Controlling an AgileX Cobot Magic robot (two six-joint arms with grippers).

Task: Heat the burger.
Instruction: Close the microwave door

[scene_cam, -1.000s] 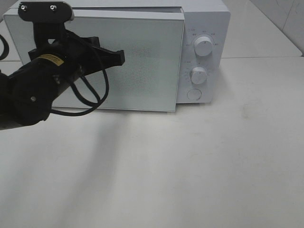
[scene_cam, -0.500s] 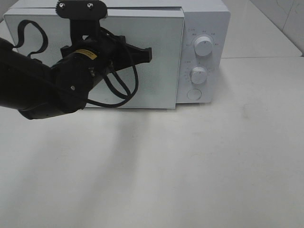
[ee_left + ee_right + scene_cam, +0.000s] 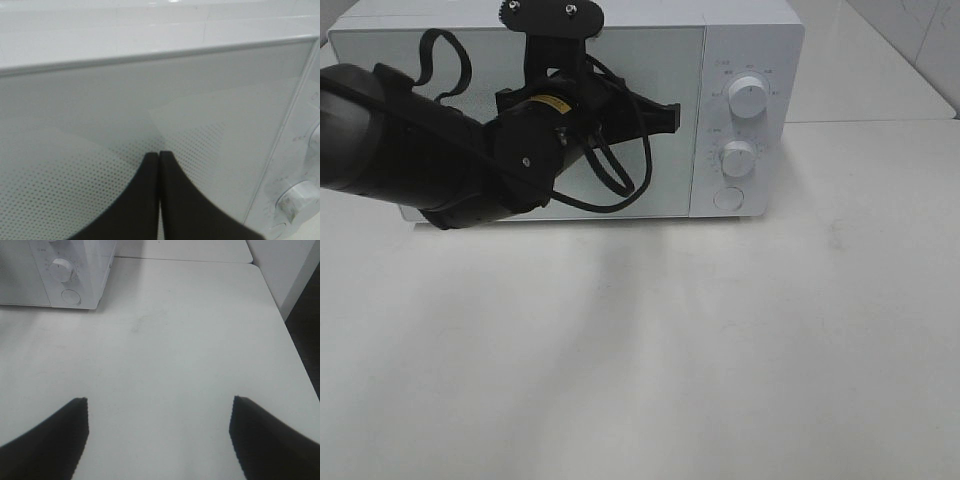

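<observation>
The burger is hidden in every view. A white microwave (image 3: 752, 45) stands at the back of the table, its door (image 3: 670, 175) flush with the front. My left gripper (image 3: 672, 117) is shut with nothing in it, its tips against the door's right part, near the control panel. The left wrist view shows its closed fingertips (image 3: 159, 153) pressed to the dotted door window (image 3: 100, 110). My right gripper (image 3: 159, 407) is open and empty, hovering over the bare table to the right of the microwave (image 3: 90, 270); it is outside the exterior high view.
The control panel carries an upper knob (image 3: 748, 100), a lower knob (image 3: 738, 158) and a round button (image 3: 728, 198). The white table (image 3: 720, 350) stretches in front of the microwave. Its right edge (image 3: 287, 330) drops off beside a white wall.
My left arm swung to the right across the microwave front. The door, ajar at its right edge before, now sits flush shut.
</observation>
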